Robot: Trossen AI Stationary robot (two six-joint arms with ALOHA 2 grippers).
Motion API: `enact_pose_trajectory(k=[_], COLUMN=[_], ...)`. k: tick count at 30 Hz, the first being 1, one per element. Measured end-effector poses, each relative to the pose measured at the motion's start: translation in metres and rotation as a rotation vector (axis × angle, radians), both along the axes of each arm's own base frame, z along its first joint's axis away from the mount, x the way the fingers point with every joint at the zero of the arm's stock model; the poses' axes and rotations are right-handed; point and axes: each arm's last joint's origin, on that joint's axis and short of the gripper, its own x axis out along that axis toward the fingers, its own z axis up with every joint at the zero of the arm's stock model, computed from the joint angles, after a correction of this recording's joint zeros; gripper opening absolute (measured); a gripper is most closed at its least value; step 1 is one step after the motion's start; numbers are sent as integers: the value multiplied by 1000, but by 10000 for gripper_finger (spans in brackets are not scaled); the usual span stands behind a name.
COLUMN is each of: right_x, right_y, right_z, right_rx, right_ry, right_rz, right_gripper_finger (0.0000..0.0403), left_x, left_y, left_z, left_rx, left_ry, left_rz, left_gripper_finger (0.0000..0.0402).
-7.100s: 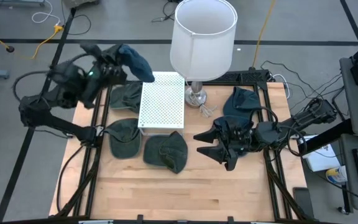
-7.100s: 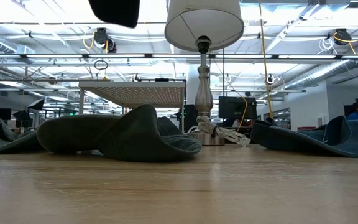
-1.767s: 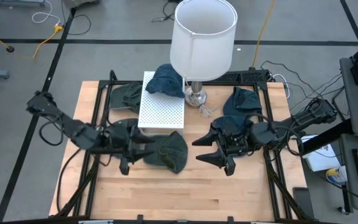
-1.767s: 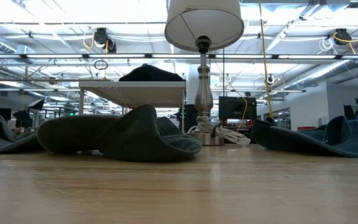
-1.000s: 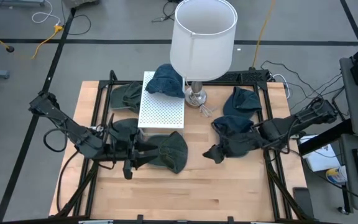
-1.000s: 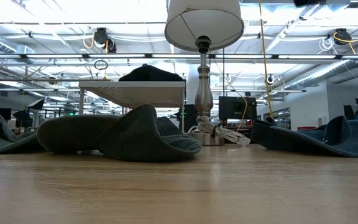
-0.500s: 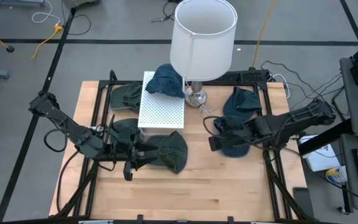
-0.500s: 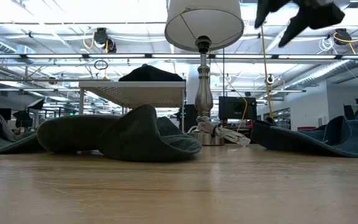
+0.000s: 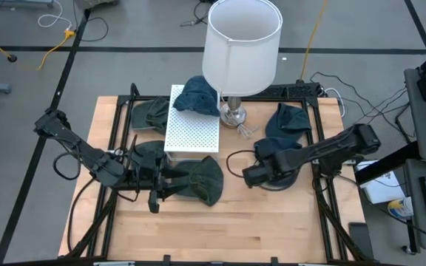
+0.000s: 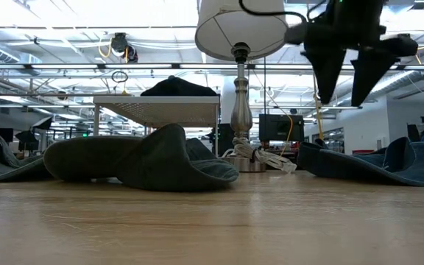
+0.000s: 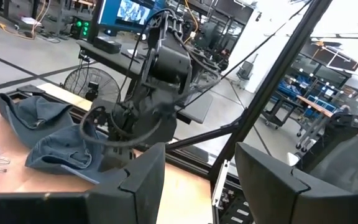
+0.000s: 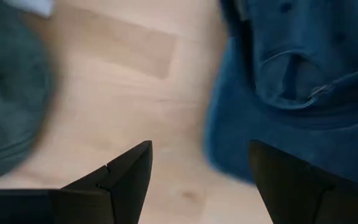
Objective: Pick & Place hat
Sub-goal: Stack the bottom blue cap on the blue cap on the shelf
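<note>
A blue hat point(image 9: 198, 96) lies on top of the white perforated stand point(image 9: 192, 129). Two more blue hats lie on the table's right part, the nearer one point(image 9: 285, 157) flat on its brim and also in the low view point(image 10: 374, 163). Three dark green hats lie on the left, one point(image 9: 200, 179) nearest the middle. My right gripper point(image 9: 248, 176) is open, its fingers pointing down above the table just left of the nearer blue hat point(image 12: 291, 81); it stands well above that hat in the low view point(image 10: 347, 92). My left gripper point(image 9: 161, 189) is open and empty high above the green hats.
A table lamp with a white shade point(image 9: 241, 44) and a metal foot point(image 9: 233, 114) stands at the far middle, its cord coiled beside the foot. Black frame rails point(image 9: 320, 148) run along the table's left and right sides. Bare wood point(image 9: 228, 229) lies along the near edge.
My right gripper has come down from above and tipped until its fingers point straight down, just left of the nearer blue hat. It has stayed open. The blue hat my left gripper held up now lies on the white stand; the other hats have not moved.
</note>
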Motion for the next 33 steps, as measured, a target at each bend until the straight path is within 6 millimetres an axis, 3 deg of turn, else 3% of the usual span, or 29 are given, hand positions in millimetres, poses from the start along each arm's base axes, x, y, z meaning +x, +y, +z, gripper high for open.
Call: enact_pose_trajectory(k=[13, 23, 33], right_x=[13, 10, 0], right_y=[4, 4, 1], right_z=[-40, -78, -90], right_rx=[-79, -62, -73], right_ry=[153, 186, 227], right_rz=[-43, -65, -68], right_gripper_finger=[256, 256, 243], left_x=[-1, -1, -1], left_y=[-2, -3, -3], left_z=[-5, -6, -6], left_rx=[5, 5, 8], left_ry=[44, 52, 57], left_rz=[-37, -86, -91], left_gripper_finger=[200, 200, 200])
